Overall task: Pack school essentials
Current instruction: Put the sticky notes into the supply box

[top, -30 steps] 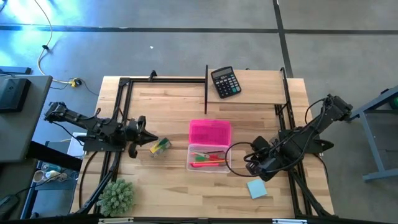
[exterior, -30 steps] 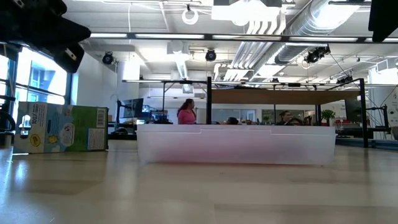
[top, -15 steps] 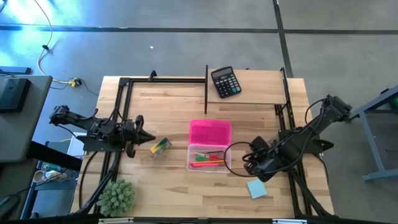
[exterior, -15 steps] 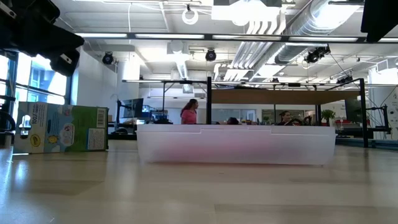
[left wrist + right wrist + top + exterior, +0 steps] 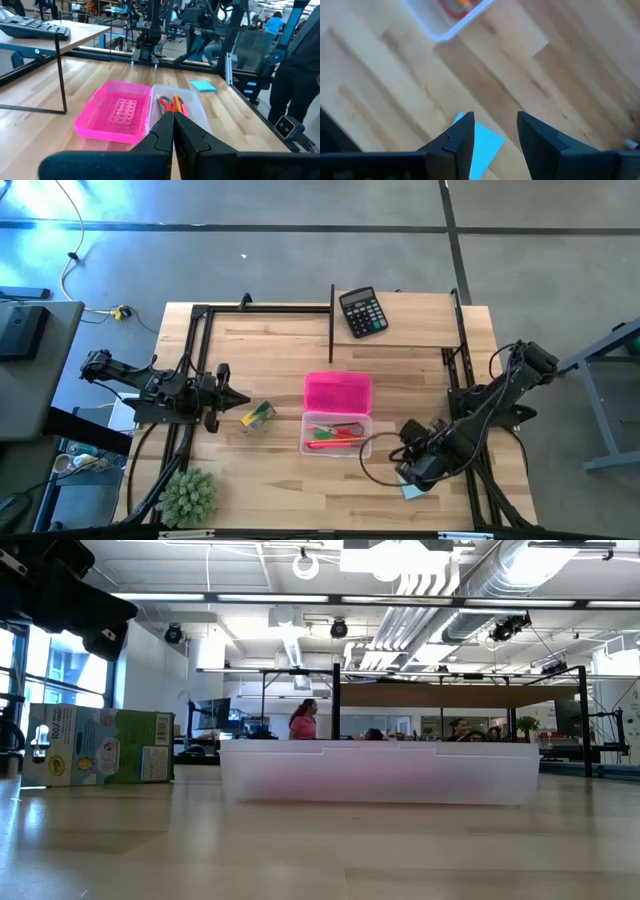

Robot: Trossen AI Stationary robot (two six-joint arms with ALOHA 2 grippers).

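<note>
The clear tray (image 5: pixel 337 434) holds the red-handled scissors, the pencils and a pink-red marker; its pink lid (image 5: pixel 338 392) lies beside it on the far side. The yellow-green crayon box (image 5: pixel 257 415) lies flat on the table, left of the tray. My left gripper (image 5: pixel 238 398) is shut and points level across the table, well higher than the box. My right gripper (image 5: pixel 495 134) is open and points down over the light-blue notepad (image 5: pixel 482 146). The notepad lies flat on the table, near and to the right of the tray, largely covered by the arm in the high view (image 5: pixel 410 488). The tiny green piece lies in the clear tray.
A black calculator (image 5: pixel 362 311) sits at the far edge on a raised board. A spiky green plant ball (image 5: pixel 188 495) rests at the near left corner. Black frame rails run along both table sides. Bare wood lies between the tray and the near edge.
My right gripper has moved toward the table's near edge, from beside the tray's right end to above the notepad, and has left the low view. My left gripper has drawn back slightly toward the left edge, away from the crayon box.
</note>
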